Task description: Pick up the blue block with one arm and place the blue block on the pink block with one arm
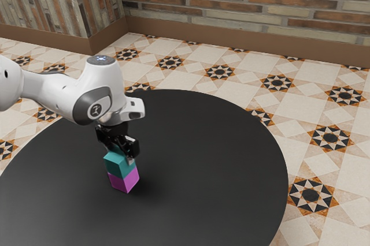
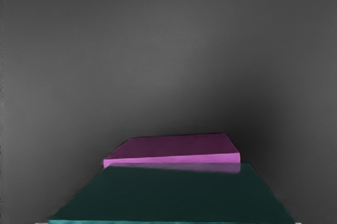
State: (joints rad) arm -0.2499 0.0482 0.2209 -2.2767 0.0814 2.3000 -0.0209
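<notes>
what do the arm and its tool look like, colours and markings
The arm is glossy white with rounded, tubular links. Its wrist joint carries a grey cap with a round white logo mark, and a small pale blue disc sits on top. Past a white flange comes the tool, black and blocky, with two short fingers.

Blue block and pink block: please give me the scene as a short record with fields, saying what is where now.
table: round, black
pink block: on the table, under the blue block
blue block: teal-blue, appears to rest on the pink block, slightly offset from it
gripper: directly over the blue block, at its top
stack position: near the table edge on the exterior view's left
floor: patterned tiles
</notes>
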